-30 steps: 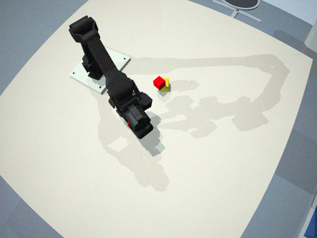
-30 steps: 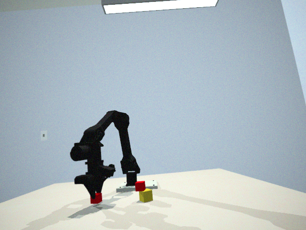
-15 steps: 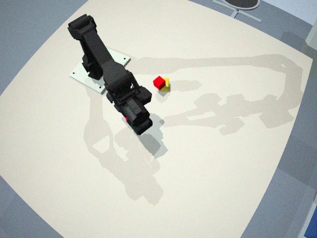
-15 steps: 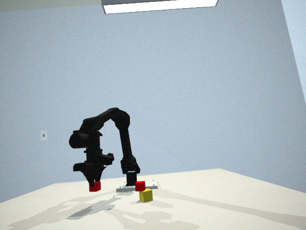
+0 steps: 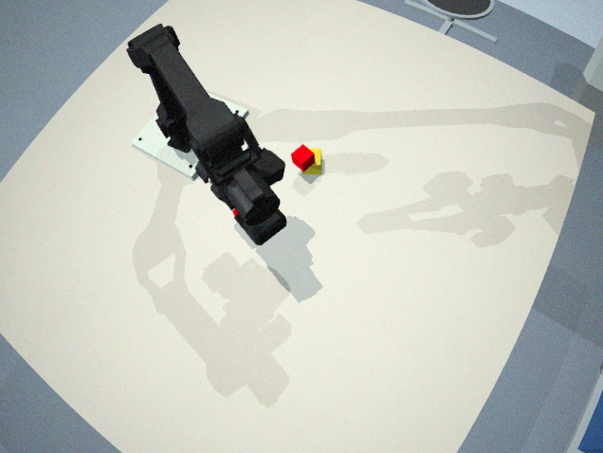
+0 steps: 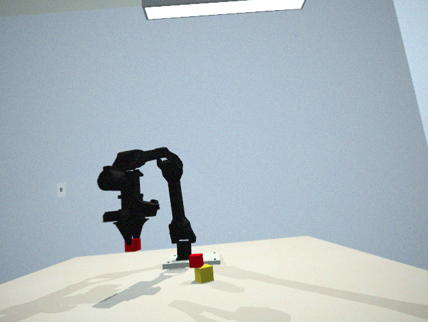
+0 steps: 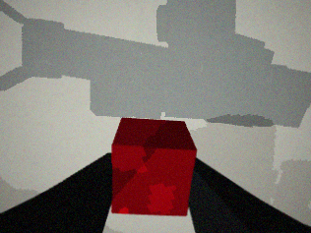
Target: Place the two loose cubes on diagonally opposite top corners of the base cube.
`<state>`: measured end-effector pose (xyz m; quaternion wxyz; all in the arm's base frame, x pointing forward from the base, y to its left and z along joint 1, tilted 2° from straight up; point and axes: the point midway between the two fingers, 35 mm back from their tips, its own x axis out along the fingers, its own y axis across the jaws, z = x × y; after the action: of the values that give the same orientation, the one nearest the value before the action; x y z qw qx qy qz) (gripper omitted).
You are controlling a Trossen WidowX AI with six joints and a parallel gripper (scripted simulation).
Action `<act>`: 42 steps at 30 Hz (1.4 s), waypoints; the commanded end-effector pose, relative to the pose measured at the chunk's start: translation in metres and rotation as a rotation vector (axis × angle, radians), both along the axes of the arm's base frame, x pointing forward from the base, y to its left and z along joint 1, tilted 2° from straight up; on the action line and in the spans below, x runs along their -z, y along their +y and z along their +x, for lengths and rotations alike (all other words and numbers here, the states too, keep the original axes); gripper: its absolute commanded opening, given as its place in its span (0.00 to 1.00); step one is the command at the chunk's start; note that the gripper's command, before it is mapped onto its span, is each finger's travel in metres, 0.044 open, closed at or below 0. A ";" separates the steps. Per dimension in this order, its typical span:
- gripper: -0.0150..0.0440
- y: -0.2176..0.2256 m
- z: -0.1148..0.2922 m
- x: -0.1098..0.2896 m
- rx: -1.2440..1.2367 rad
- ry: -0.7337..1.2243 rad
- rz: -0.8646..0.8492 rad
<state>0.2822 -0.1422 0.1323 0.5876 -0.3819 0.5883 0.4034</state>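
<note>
My gripper [image 6: 131, 240] [image 7: 152, 163] is shut on a red cube [image 6: 132, 244] [image 7: 154, 166] [image 5: 235, 212] and holds it well above the table, to the left of the stack in the exterior view. In the top view only a sliver of that cube shows beside the wrist. The yellow base cube [image 5: 316, 164] [image 6: 204, 273] stands on the table near the arm's mount. A second red cube [image 5: 302, 156] [image 6: 196, 260] sits on one top corner of the base cube, overhanging it.
The arm's white mounting plate [image 5: 155, 146] [image 6: 210, 257] lies just behind the stack. The beige table top [image 5: 390, 292] reaches out on all sides. A stand with a dark disc [image 5: 455, 7] is beyond the far edge.
</note>
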 end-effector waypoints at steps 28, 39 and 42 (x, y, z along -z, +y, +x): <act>0.43 0.082 0.030 -0.008 -0.007 -0.015 -0.005; 0.43 0.118 0.035 -0.008 -0.007 -0.016 -0.002; 0.43 0.128 0.036 -0.008 -0.007 -0.016 -0.001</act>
<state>0.3158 -0.0255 0.1387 0.5859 -0.3892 0.5853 0.4034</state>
